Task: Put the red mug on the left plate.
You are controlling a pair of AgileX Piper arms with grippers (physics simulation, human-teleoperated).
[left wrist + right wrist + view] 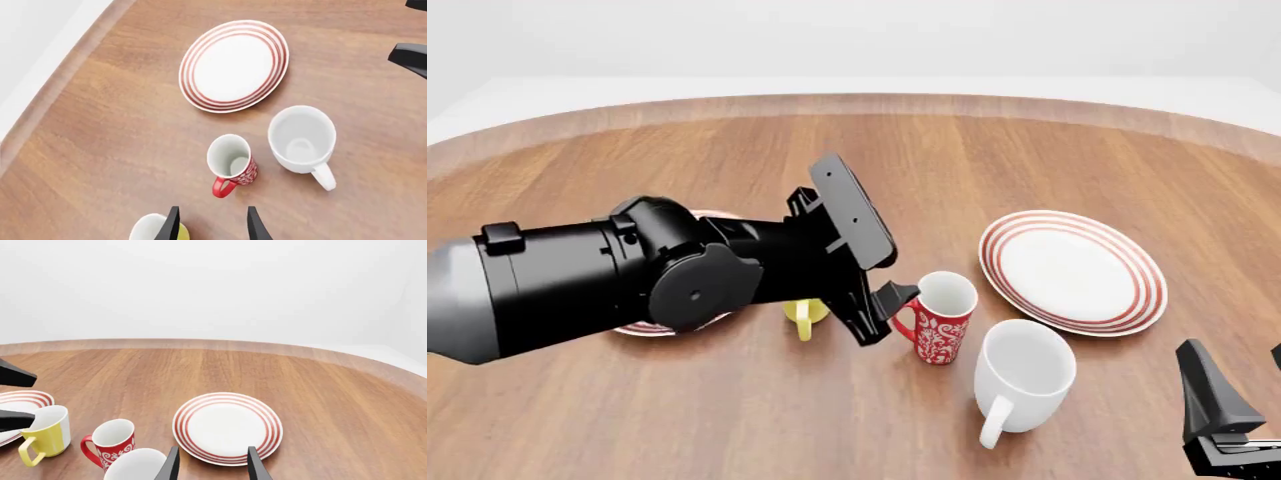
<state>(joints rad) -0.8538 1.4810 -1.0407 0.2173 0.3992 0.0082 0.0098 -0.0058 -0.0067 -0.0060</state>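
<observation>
The red mug (938,322) with a white floral pattern stands upright on the table, between the yellow mug (805,315) and the white mug (1024,375). It also shows in the left wrist view (232,161) and the right wrist view (110,444). My left gripper (878,312) is open and empty, just left of the red mug by its handle; in the left wrist view (212,226) the mug lies ahead of the fingers. The left plate (654,327) is mostly hidden under my left arm; its rim shows in the right wrist view (20,405). My right gripper (1241,388) is open and empty at the near right.
The right plate (1074,270), identical in look, lies right of the red mug, seen also in the wrist views (233,65) (227,427). The white mug (303,140) stands close to the red mug's right. The yellow mug (47,435) stands by the left plate.
</observation>
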